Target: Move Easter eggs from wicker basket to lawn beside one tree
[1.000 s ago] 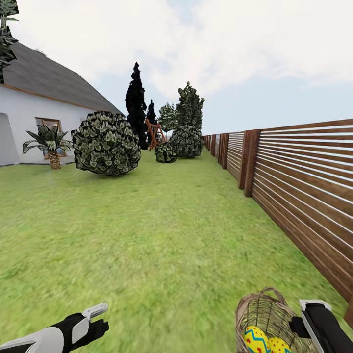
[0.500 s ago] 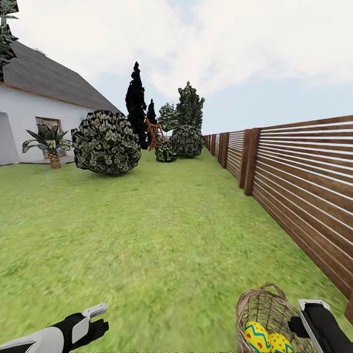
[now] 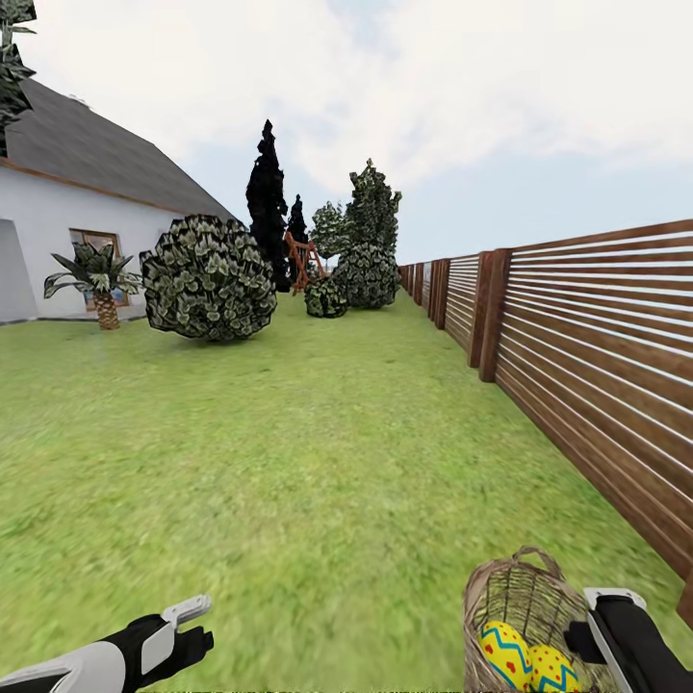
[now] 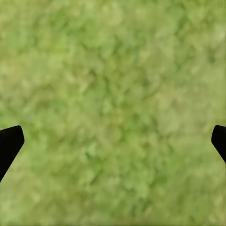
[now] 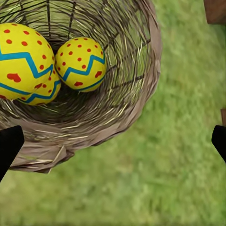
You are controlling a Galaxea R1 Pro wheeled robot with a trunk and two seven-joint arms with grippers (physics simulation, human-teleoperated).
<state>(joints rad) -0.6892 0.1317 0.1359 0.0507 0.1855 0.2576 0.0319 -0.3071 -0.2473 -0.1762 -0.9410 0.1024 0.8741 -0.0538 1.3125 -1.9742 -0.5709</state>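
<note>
Since earlier, basket shows higher in head view. Eggs lie inside it. Right pincer hangs spread beside its rim; left pincer spread over lawn.

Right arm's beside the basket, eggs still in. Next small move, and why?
Probably swing the right gripper over the wicker basket and lower it toward the nearest Easter egg. Its fingers are spread wide and empty, it sits just beside the rim, and all visible eggs lie at the bottom.
</note>
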